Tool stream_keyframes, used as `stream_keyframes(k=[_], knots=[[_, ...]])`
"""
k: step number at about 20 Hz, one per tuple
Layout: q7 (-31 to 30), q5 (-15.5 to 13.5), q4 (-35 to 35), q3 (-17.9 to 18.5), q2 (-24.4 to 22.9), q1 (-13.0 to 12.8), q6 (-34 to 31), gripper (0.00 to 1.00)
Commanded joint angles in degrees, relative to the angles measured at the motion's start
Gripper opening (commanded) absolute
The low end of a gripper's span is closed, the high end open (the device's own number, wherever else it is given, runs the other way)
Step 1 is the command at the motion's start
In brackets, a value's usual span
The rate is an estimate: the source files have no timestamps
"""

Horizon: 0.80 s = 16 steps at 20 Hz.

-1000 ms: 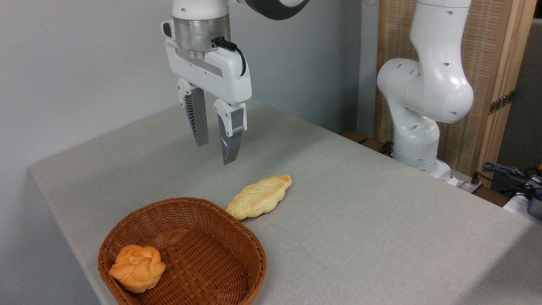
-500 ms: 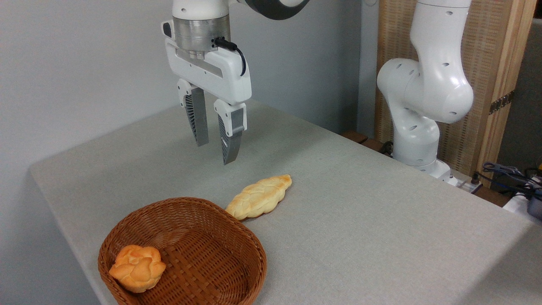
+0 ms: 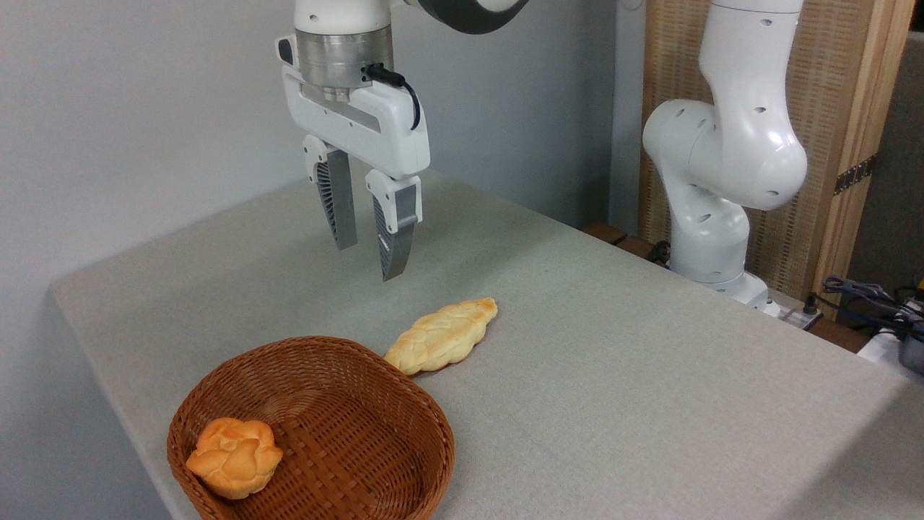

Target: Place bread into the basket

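Note:
The bread (image 3: 442, 336), a long pale golden braided loaf with browner tips, lies on the grey table just right of the basket's far rim. The brown woven wicker basket (image 3: 375, 440) sits at the front left of the table. My gripper (image 3: 367, 261) hangs in the air above and behind the bread, up and to its left, fingers pointing down. It is open, with a wide gap and nothing between the fingers.
A small round orange flower-shaped bun (image 3: 234, 446) rests inside the basket at its left side. The arm's white base (image 3: 722, 159) stands at the table's far right, with cables (image 3: 866, 296) beyond. The table's left edge (image 3: 94, 347) runs close to the basket.
The gripper has not moved. The bread, basket and bun have not moved.

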Motion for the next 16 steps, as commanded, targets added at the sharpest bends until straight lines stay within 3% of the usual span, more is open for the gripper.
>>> stream_keyframes(k=[1, 16], knots=[[-0.2, -0.8, 0.9, 0.1, -0.2, -0.2, -4.1, 1.0], [-0.1, -0.7, 0.9, -1.2, -0.2, -0.2, -5.4, 1.0]])
